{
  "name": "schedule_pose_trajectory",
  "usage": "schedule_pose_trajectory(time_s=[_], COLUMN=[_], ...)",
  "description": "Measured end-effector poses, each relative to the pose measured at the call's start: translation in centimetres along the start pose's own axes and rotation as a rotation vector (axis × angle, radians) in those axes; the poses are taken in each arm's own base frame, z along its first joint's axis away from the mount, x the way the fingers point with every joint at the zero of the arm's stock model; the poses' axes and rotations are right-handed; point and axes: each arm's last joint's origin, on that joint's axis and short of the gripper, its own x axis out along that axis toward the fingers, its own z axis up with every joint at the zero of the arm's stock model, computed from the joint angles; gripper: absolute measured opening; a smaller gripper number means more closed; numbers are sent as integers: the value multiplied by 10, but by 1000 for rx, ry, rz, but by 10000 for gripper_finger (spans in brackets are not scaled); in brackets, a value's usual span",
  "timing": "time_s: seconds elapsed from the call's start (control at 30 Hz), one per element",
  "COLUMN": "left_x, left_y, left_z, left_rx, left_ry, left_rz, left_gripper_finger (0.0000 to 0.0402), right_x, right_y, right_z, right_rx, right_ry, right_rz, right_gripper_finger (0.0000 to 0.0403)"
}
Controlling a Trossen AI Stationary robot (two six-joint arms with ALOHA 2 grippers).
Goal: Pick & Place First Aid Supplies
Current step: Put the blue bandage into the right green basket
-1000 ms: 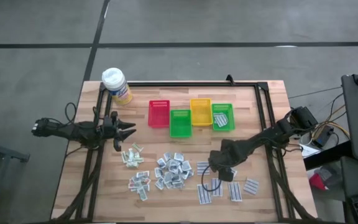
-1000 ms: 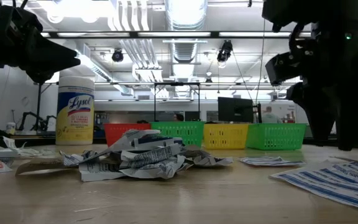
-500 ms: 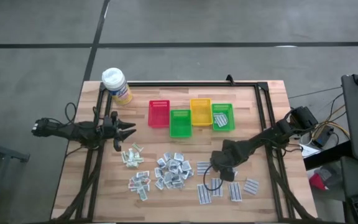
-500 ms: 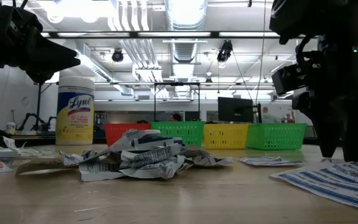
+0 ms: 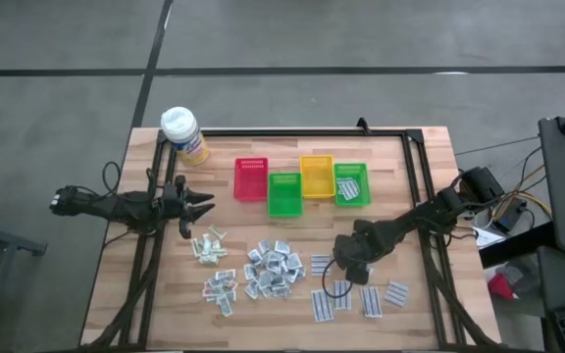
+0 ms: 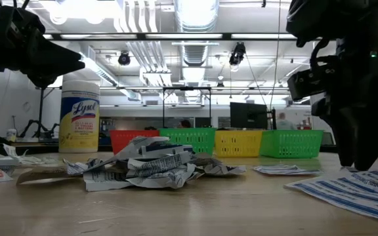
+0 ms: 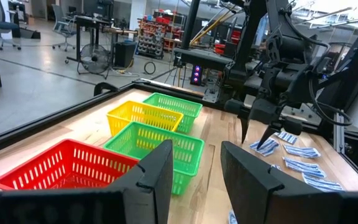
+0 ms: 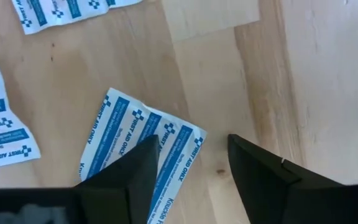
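The first aid supplies lie in groups on the wooden table [image 5: 165, 294]: greenish sachets [image 5: 207, 245], silvery wrappers [image 5: 273, 270] and blue-striped white packets [image 5: 371, 299] at the near right. My right gripper [image 5: 338, 269] points down, open, low over one blue-striped packet [image 8: 138, 158]; one finger [image 8: 129, 180] stands over it, the other [image 8: 260, 174] over bare wood. My left gripper [image 5: 204, 206] is open and level at the table's left, with nothing between its fingers. My right gripper comes at the blue-striped packet from above, with one fingertip over the packet's middle [image 8: 160, 146]. The packet lies flat on the table. Whether the fingertip touches it, I cannot tell.
A red bin [image 5: 251, 179], a green bin [image 5: 284, 194], a yellow bin [image 5: 317, 176] and a second green bin [image 5: 351, 184] holding some packets stand in a row at the far middle. A yellow bottle with a white cap [image 5: 184, 135] stands at the far left corner.
My right gripper has sunk a little, straight down toward the blue-striped packets. The packets lie as before.
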Motion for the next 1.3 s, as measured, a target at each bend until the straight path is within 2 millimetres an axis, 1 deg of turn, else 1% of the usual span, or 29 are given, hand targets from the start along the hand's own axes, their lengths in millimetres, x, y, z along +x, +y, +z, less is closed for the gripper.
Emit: schedule_pose_trajectory(time_s=[0.17, 0.57, 0.7, 0.9, 1.1, 1.3], left_x=[0, 0, 0, 0, 0, 0], left_y=[0, 0, 0, 0, 0, 0], left_z=[0, 0, 0, 0, 0, 0], left_rx=[-6, -8, -8, -8, -8, -9], left_ry=[0, -1, -1, -1, -1, -2], left_rz=[0, 0, 0, 0, -1, -1], left_gripper_finger=[131, 131, 131, 131, 131, 131], right_x=[0, 2, 2, 1, -9, -29], right_y=[-2, -13, -13, -13, -10, -7], right_z=[1, 8, 8, 9, 14, 24], right_rx=[7, 56, 57, 105, 105, 107], right_ry=[1, 12, 10, 6, 17, -30], right_rz=[-2, -4, -4, -6, -35, -10], right_gripper_finger=[152, 74, 55, 32, 10, 8])
